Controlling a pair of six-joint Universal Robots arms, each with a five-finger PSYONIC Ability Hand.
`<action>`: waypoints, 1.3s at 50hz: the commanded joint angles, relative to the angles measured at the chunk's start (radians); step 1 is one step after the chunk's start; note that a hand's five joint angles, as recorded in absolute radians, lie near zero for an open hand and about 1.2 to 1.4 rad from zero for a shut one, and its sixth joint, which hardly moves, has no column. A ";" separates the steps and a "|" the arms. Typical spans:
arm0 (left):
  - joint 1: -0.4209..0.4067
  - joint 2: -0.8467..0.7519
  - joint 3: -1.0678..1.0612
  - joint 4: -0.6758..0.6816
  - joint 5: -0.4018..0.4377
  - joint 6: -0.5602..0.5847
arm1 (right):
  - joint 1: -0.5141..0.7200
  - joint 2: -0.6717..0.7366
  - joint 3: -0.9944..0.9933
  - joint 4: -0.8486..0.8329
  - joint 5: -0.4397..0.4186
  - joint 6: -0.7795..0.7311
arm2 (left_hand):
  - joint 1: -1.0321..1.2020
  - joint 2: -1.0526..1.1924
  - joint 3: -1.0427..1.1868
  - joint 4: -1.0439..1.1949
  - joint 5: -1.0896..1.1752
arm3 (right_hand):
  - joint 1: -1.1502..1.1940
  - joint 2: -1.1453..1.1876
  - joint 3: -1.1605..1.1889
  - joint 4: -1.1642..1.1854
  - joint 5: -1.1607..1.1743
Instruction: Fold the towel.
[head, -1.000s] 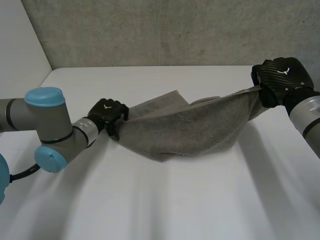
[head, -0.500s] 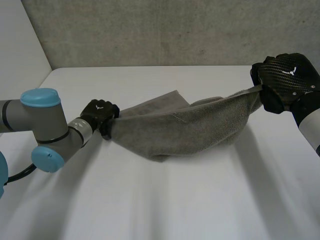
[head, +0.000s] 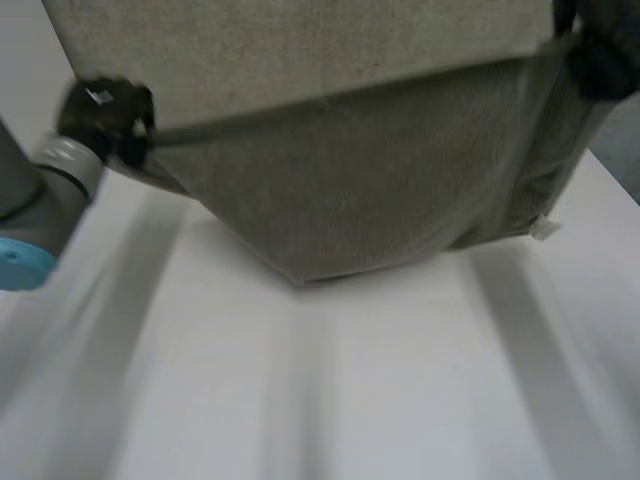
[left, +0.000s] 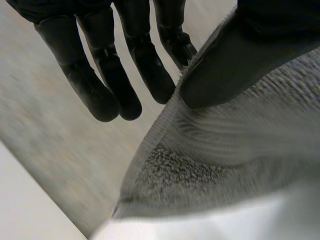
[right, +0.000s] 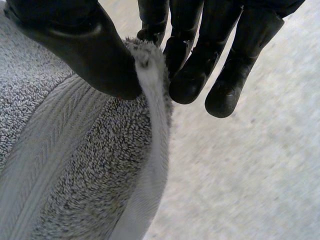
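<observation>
The grey towel (head: 370, 190) hangs in the air, stretched by its upper edge between my two hands. Its lower fold dips toward the white table (head: 350, 390). My left hand (head: 100, 112) holds the left top corner. In the left wrist view its thumb (left: 240, 60) pinches the towel (left: 225, 165) against a finger, while the other fingers (left: 105, 75) stay straight. My right hand (head: 600, 55) holds the right top corner. In the right wrist view the thumb (right: 85, 45) presses the towel's hem (right: 150, 150) against the fingers (right: 195, 65).
A grey concrete wall (head: 300, 50) stands behind the table. A small white tag (head: 545, 228) hangs at the towel's lower right corner.
Both hands have risen and pulled the towel up off the table, so it now hangs taut between them. The left hand has closed on its corner.
</observation>
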 joint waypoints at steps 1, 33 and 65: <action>0.041 0.247 -0.054 0.010 0.011 -0.133 | -0.017 -0.031 -0.208 0.128 0.009 0.001 | -0.073 -0.122 -0.148 -0.124 -0.277 | 0.052 0.074 0.048 0.053 0.054; -0.015 -0.135 0.165 -0.007 0.069 0.145 | 0.043 0.636 -0.607 0.364 0.047 -0.166 | -0.073 -0.122 -0.148 -0.124 -0.277 | 0.052 0.074 0.048 0.053 0.054; 0.003 -0.070 -0.162 0.278 0.058 -0.079 | 0.089 0.601 -0.268 0.126 0.006 -0.242 | -0.073 -0.122 -0.148 -0.124 -0.277 | 0.052 0.074 0.048 0.053 0.054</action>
